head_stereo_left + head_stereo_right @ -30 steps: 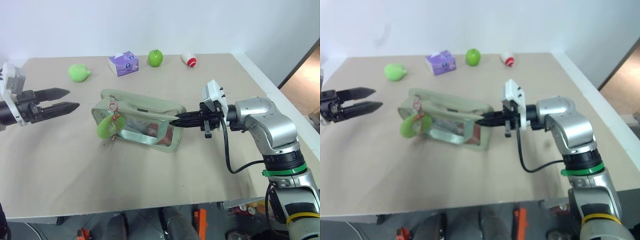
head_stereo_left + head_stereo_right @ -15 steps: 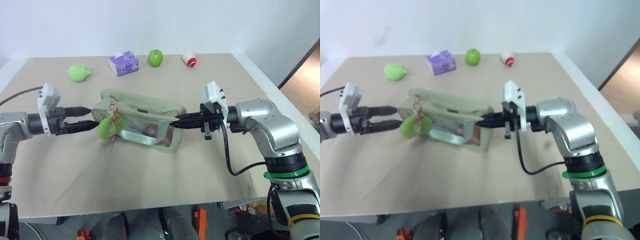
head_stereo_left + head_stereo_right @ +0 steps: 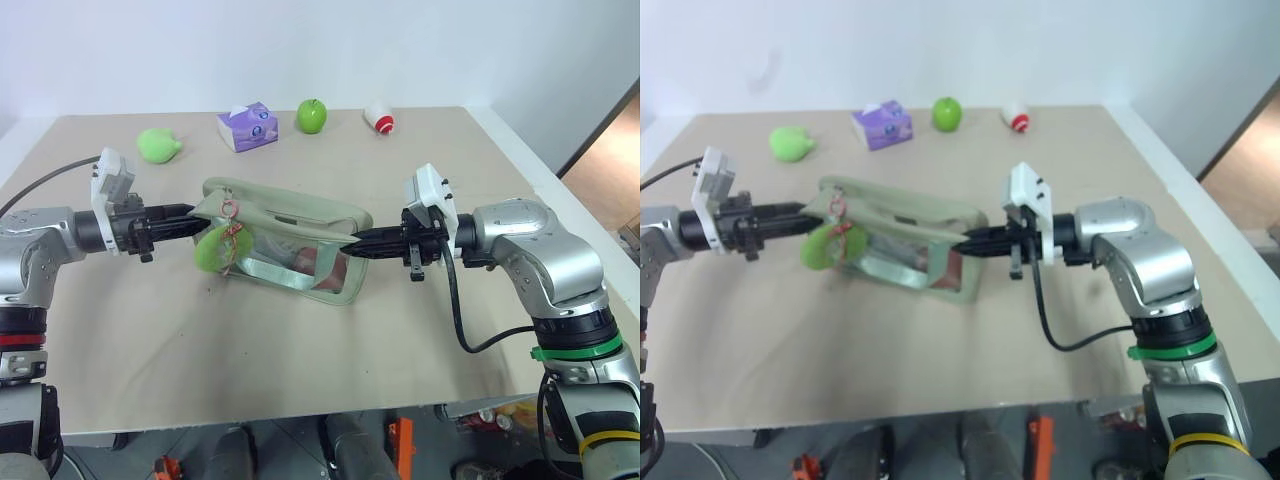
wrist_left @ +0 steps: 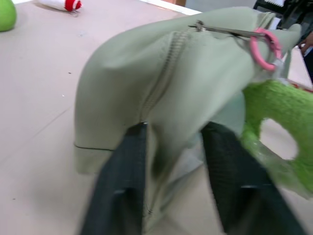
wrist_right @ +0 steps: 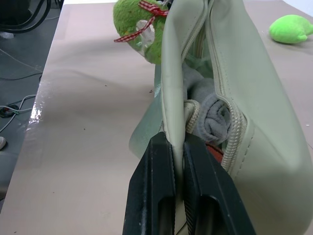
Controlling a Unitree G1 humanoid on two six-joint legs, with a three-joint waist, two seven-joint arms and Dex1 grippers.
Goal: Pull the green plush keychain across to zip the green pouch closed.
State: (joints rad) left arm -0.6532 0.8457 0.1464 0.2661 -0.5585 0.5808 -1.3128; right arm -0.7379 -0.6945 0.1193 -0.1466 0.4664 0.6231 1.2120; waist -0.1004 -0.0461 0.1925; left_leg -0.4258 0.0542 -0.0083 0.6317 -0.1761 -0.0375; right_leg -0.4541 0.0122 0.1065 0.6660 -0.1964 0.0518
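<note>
L gripper [image 3: 190, 210], wide a sec ago, now pinching green pouch [image 3: 285, 215] end (not green plush keychain [image 3: 212, 252]); R gripper [image 3: 348, 244] clamping opposite rim.

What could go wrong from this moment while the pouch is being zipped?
The left gripper is at the green pouch's end fabric, the green plush keychain hanging beside it: it may tug fabric, not the zipper. Grey cloth bulges at the open zipper near the right gripper and could jam it.

The boxy sage-green fabric pouch [image 3: 285, 240] is lying unzipped mid-table, its fuzzy lime-green plush keychain [image 3: 214, 252] dangling off the left end.
</note>
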